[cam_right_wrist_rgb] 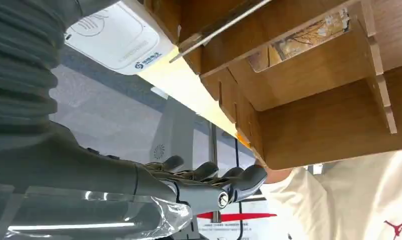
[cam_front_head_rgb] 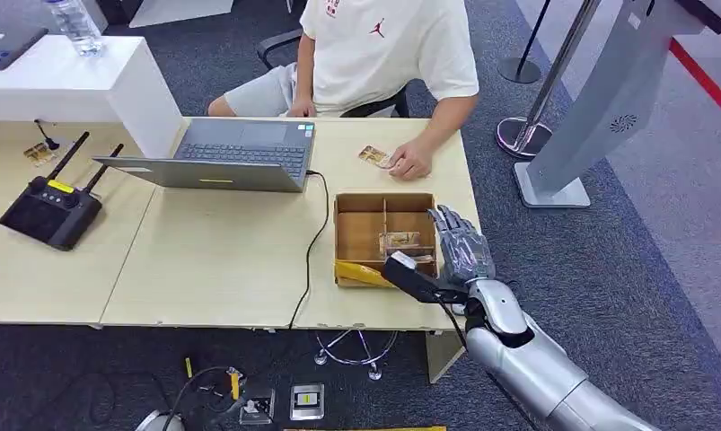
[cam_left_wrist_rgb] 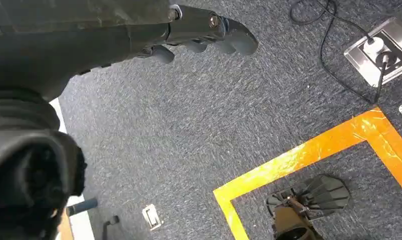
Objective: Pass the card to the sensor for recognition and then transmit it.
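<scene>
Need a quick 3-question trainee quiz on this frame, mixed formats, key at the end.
1. True or false: the right hand is holding a card.
2. Where does a card lie? A) in the divided cardboard box B) on the laptop C) on the floor
3. What rests on the table under the person's hand?

Key:
1. False. Its fingers are spread beside the box, holding nothing.
2. A.
3. A second card, near the table's far edge.

The person's [cam_front_head_rgb: 374, 54] head is cut off, and the card [cam_front_head_rgb: 399, 241] print is too small to read.
</scene>
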You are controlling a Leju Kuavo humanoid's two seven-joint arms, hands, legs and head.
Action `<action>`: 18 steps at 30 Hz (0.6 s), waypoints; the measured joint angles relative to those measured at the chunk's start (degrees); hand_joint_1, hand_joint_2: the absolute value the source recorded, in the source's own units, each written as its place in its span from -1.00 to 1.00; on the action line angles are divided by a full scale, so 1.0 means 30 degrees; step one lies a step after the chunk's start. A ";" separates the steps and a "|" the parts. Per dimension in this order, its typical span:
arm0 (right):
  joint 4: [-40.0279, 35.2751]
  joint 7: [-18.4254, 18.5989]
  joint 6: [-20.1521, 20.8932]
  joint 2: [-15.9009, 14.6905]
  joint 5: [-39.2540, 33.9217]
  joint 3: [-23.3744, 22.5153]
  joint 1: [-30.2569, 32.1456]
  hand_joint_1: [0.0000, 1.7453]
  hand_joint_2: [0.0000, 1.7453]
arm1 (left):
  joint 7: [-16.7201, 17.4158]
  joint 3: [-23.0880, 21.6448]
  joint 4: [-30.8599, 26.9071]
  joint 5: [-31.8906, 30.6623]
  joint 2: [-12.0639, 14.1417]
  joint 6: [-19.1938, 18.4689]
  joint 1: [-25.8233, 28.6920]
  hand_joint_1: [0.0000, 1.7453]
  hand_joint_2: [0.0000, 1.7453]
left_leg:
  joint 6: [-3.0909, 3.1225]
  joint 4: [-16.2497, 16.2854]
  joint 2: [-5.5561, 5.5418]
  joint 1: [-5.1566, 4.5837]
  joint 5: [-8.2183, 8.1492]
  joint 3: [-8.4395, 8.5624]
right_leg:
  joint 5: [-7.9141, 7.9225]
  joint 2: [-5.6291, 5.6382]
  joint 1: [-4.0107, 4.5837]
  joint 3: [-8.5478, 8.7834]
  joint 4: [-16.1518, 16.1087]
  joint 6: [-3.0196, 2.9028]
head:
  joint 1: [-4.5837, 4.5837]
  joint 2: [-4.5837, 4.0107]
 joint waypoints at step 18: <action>0.0488 -0.1107 0.0117 0.1020 0.0080 0.0918 -0.0329 1.00 1.00 | 0.0000 0.0007 -0.0036 -0.0204 0.0044 0.0000 -0.0022 -1.00 -1.00 | 0.0000 -0.0001 0.0000 0.0001 0.0000 -0.0003 | 0.0000 0.0000 0.0000 0.0000 0.0001 0.0000 | 0.0000 0.0000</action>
